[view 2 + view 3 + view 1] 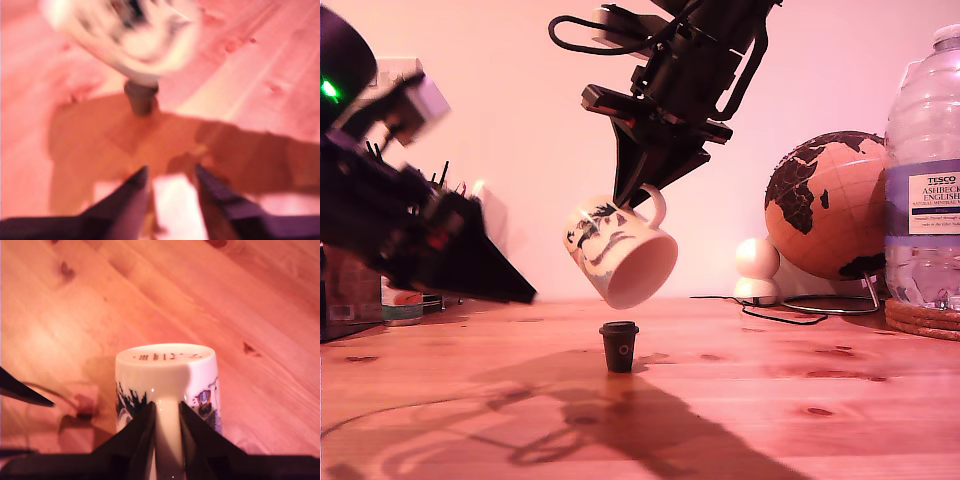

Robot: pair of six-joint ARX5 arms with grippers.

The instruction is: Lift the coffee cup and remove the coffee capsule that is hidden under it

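**Mug aloft, capsule bare on the table**

Your first gripper (520, 292) reaches in from the exterior view's left, its jaws apart with nothing between them, low over the wooden table (840, 400) and pointing at the coffee capsule (619, 346). That capsule stands upright near the middle, uncovered. Above it, clear of the wood, hangs the coffee cup (620, 250), tilted mouth-down; your second gripper (165, 427) pinches its handle. On the exterior view's right stand a globe (825, 205) and a water bottle (925, 170).
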